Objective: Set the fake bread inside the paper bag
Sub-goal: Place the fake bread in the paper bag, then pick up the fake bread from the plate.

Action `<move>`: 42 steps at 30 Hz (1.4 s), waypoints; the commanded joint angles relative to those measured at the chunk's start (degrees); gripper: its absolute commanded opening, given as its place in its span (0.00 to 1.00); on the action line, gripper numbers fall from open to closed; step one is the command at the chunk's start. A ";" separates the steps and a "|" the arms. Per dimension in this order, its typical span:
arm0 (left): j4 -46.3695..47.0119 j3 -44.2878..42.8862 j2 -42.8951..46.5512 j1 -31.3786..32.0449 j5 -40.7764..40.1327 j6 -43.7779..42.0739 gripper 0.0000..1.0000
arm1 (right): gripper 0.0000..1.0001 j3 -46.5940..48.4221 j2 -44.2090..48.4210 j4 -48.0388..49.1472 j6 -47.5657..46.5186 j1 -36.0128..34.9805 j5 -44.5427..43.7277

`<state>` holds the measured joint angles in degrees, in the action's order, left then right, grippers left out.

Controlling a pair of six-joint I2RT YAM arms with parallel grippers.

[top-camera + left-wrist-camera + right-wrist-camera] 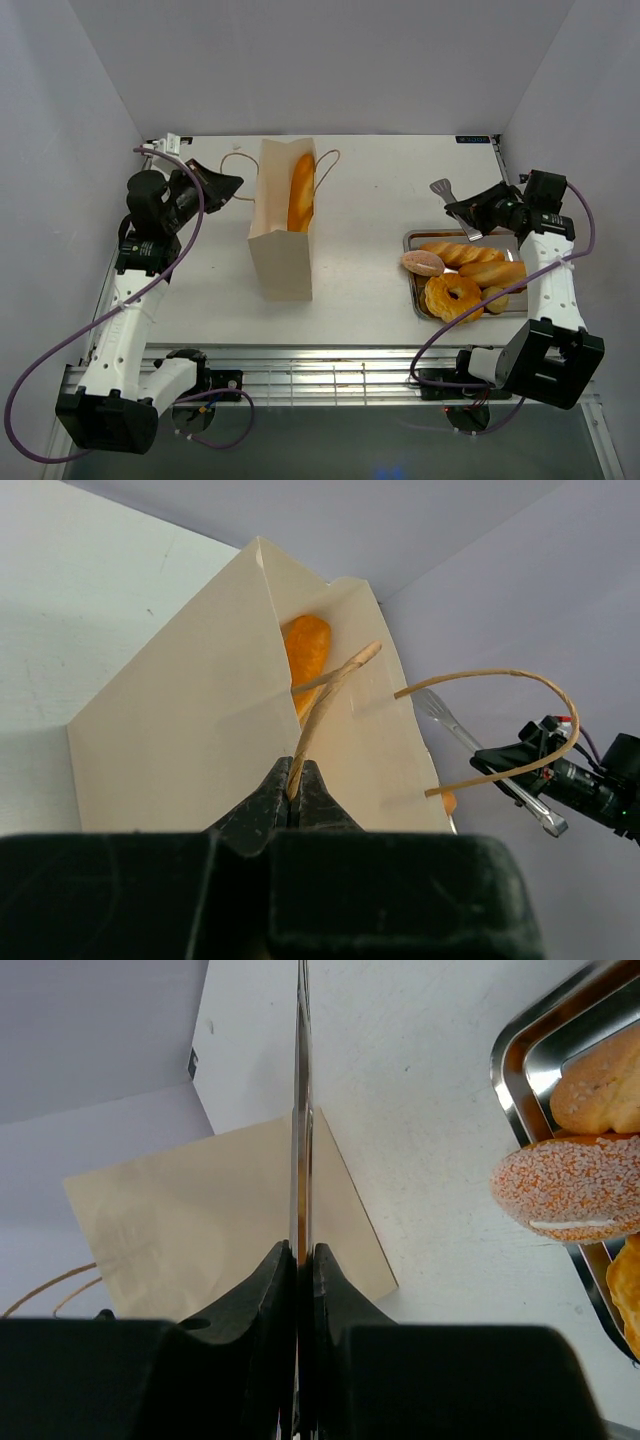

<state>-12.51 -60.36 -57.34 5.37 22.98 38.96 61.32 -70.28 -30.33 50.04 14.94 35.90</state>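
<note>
The paper bag [280, 262] stands open at the table's middle with a long baguette [301, 192] inside it. My left gripper [232, 184] is to its left, shut on the bag's near cord handle [325, 695]; in the left wrist view the jaws [296, 785] pinch the cord, with the baguette [308, 650] beyond it. My right gripper [468, 212] is shut on the metal spatula [301, 1110], held above the tray's far-left corner. The rest of the fake bread lies in the tray: a pinkish bun [423, 263], a ridged loaf [462, 252] and a ring bun [453, 296].
The shallow silver tray [411, 240] sits at the right of the table, with the pinkish bun [575, 1188] hanging over its left rim. The bag's far handle [500, 675] arcs free towards the right arm. Grey walls close in on three sides.
</note>
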 commanded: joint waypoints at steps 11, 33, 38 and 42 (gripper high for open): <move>-11.21 7.08 1.26 1.57 -1.25 -2.66 0.00 | 0.08 4.86 3.49 -24.04 3.31 7.73 -0.57; -20.17 -7.66 -8.66 2.28 -4.96 -5.30 0.00 | 0.18 -5.24 5.59 -30.23 2.08 8.70 -2.15; -20.71 -11.62 -12.00 2.28 -2.35 -3.72 0.00 | 0.18 -2.27 4.99 -30.14 1.90 8.79 -3.29; -21.85 -11.45 -13.93 2.54 0.74 -0.74 0.01 | 0.19 -0.76 4.01 -30.49 1.20 8.79 -2.77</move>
<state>-31.09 -71.20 -69.80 7.64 20.86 36.07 57.65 -66.08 -60.23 52.25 23.29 32.71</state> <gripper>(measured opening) 0.029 0.199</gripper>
